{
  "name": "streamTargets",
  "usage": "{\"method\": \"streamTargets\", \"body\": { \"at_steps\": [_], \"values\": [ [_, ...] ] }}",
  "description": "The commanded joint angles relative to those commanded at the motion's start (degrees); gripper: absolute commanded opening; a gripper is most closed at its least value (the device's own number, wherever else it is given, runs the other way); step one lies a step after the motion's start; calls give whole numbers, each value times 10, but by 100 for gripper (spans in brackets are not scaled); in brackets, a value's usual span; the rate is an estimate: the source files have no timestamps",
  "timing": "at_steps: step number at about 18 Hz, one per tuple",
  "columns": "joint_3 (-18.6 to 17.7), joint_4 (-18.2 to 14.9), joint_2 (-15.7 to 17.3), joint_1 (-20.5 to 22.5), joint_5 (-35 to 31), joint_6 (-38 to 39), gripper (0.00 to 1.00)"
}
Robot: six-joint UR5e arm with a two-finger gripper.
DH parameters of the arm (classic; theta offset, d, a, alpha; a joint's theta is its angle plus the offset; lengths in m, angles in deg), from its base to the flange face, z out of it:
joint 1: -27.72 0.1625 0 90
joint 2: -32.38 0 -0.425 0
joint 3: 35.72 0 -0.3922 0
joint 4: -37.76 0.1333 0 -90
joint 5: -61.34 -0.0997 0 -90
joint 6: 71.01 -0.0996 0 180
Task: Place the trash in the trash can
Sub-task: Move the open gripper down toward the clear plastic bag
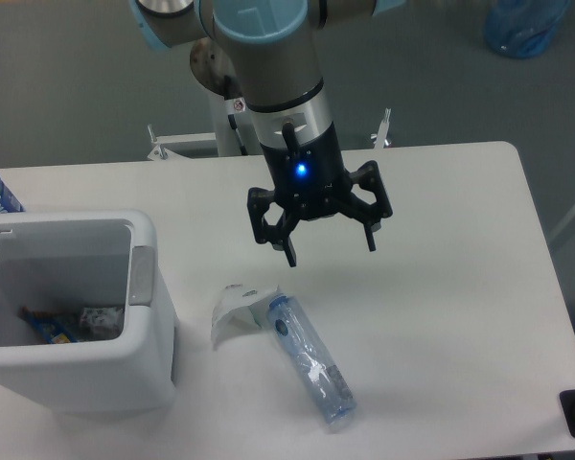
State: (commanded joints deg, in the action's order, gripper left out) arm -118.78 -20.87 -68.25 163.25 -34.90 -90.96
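My jaws (331, 244) hang open and empty above the white table (441, 316), at the centre of the frame, with a blue light glowing on my wrist. Below them, in the lower middle, the crumpled white wrapper (232, 309) lies touching the top end of the crushed clear bottle (310, 359), which slants toward the lower right. The white trash can (144, 287) stands at the lower left, with some scraps already lying inside it.
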Motion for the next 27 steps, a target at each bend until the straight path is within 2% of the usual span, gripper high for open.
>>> {"method": "streamTargets", "body": {
  "at_steps": [10, 20, 23, 27],
  "values": [
    [-2, 4, -4, -1, 0, 4, 100],
    [-2, 8, -22, -2, 2, 10, 100],
    [-14, 9, -24, -2, 2, 24, 100],
    [-35, 41, -22, -1, 4, 45, 100]
  ]
}}
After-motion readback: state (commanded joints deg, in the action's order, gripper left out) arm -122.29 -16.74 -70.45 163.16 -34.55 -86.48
